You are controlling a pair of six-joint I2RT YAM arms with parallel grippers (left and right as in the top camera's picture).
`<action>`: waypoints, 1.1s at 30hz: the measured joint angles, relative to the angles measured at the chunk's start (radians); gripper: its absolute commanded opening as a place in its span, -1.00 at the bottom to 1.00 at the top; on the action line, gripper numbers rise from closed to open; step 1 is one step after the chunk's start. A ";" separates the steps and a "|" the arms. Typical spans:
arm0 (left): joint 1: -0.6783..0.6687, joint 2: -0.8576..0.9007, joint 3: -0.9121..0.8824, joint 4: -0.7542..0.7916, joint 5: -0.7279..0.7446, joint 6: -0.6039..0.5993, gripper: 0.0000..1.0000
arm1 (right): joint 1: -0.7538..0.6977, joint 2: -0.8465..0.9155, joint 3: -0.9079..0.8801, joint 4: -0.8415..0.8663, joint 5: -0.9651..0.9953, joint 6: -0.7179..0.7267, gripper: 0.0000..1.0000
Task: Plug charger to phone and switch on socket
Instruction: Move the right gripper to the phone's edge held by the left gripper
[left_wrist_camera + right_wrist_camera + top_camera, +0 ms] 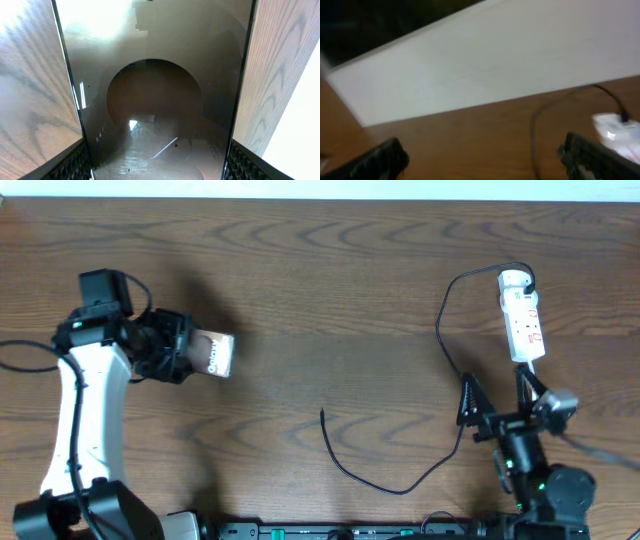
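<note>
Overhead: my left fingers [180,368] pinch the phone [216,354], far left of the socket [522,320]; the charger tip [322,413] lies between. Left wrist: phone fills my grip; keep it level. Right wrist: right fingers [380,160] spread, empty, near the socket; I'd fetch that tip.

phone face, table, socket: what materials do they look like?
phone face: glossy glass, probably; it shows sharp reflections.
table: dark wood or wood-look laminate, visible grain, low sheen.
socket: white moulded plastic, likely; smooth, with red markings.
</note>
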 measured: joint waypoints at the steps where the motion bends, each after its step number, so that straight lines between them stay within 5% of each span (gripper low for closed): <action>1: -0.011 0.006 0.000 0.011 0.000 0.000 -0.86 | 0.000 0.061 0.048 -0.003 -0.031 0.001 0.99; 10: -0.038 0.019 0.000 0.044 -0.002 -0.015 -0.86 | 0.011 0.747 0.474 -0.011 -0.537 0.005 0.99; 17: -0.038 0.019 0.000 0.048 -0.005 -0.026 -0.86 | 0.113 1.270 0.684 0.321 -0.966 0.035 0.98; 25: -0.038 0.019 0.000 0.048 -0.008 -0.030 -0.86 | 0.265 1.554 0.706 0.589 -0.867 0.428 0.94; 33: -0.038 0.019 0.000 0.049 -0.032 -0.050 -0.86 | 0.451 1.601 0.707 0.642 -0.732 0.594 0.90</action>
